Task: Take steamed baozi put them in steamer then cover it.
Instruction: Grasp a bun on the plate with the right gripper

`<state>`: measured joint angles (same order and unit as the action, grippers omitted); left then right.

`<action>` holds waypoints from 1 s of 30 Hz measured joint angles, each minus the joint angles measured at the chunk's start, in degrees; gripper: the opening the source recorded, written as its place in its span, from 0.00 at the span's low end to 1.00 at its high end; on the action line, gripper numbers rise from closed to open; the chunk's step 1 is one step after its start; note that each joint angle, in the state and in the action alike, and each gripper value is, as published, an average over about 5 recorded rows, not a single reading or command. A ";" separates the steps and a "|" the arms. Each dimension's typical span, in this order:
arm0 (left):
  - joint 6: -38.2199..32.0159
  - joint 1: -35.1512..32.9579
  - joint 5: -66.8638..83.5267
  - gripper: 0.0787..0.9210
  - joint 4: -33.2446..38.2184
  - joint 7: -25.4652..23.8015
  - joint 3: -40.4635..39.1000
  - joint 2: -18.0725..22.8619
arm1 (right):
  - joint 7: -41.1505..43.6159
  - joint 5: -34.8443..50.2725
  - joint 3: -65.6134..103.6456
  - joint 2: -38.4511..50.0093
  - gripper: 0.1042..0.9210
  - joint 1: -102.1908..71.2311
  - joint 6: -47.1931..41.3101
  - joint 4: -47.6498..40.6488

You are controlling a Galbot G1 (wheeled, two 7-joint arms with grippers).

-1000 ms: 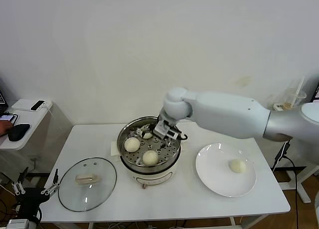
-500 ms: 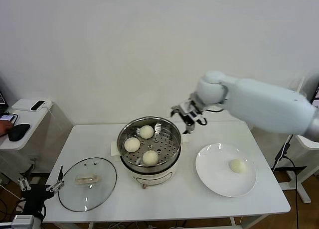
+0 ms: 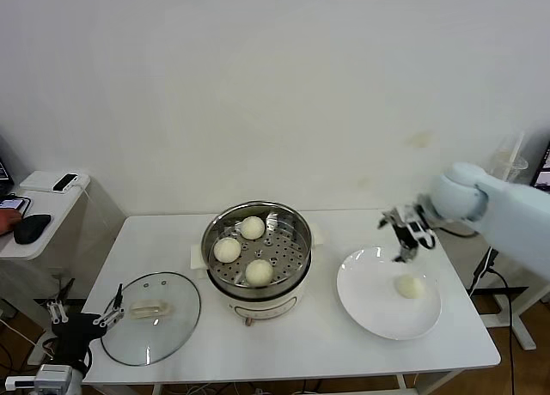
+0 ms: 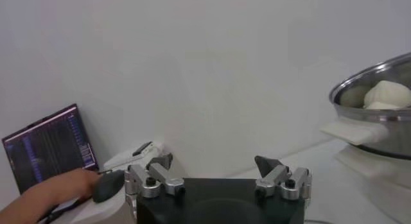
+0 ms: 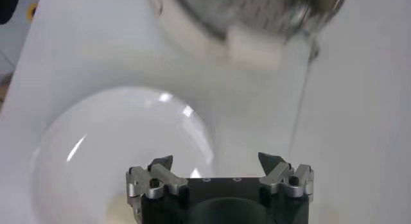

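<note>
Waiting on the plate (image 3: 371, 307) at the right of the worktop (image 3: 326, 348), the last bun (image 3: 410, 286) lies alone, well apart from the steamer (image 3: 298, 240). Three other buns (image 3: 228, 250) are already inside the steamer on its perforated floor. The lid (image 3: 151, 328) lies flat on the worktop at the left, near the front edge.

The step in hand seems to be the fetching of the fourth bun. The right end effector (image 3: 405, 233) hangs above the far rim of the plate, its fingers apart and holding nothing, and the arm reaches in from the right side. The next move probably calls for a descent over the bun and a gentle closing, because the dough looks soft.

The left end effector (image 3: 86, 318) waits raised beside the lid, fingers apart, and empty.
</note>
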<state>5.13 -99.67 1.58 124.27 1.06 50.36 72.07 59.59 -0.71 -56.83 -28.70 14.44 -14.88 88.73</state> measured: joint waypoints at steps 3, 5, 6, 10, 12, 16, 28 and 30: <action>0.12 -0.05 -0.17 0.88 0.02 -0.10 -0.24 0.05 | -0.04 -1.93 3.97 1.41 0.88 -5.47 0.37 -0.97; 0.25 -0.10 -0.22 0.88 0.20 -0.17 -0.38 0.18 | -0.17 -3.25 6.55 1.99 0.88 -8.88 0.69 -1.87; 0.32 -0.15 -0.22 0.88 0.31 -0.21 -0.41 0.23 | -0.25 -3.88 7.73 2.17 0.88 -10.42 0.85 -2.36; 0.53 -0.40 -0.17 0.88 0.71 -0.27 -0.23 0.24 | -0.60 -6.08 11.90 2.33 0.88 -15.75 1.46 -4.57; 0.55 -0.55 -0.14 0.88 0.78 -0.28 -0.07 0.22 | -0.81 -6.94 13.57 2.08 0.88 -17.67 1.72 -5.77; 0.56 -0.75 -0.12 0.88 0.80 -0.33 0.05 0.38 | -1.24 -8.31 15.75 1.04 0.88 -20.27 2.12 -8.27; 0.63 -0.82 -0.02 0.88 0.68 -0.35 0.50 0.56 | -2.29 -11.22 18.45 -3.55 0.88 -24.21 2.69 -14.88; 0.63 -0.80 -0.04 0.88 0.67 -0.35 0.50 0.58 | -2.50 -11.42 18.80 -4.31 0.88 -24.60 2.84 -15.77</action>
<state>5.77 -100.47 1.54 124.95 0.71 50.86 72.66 57.09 -12.13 -38.03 -33.01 -10.16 -12.04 72.96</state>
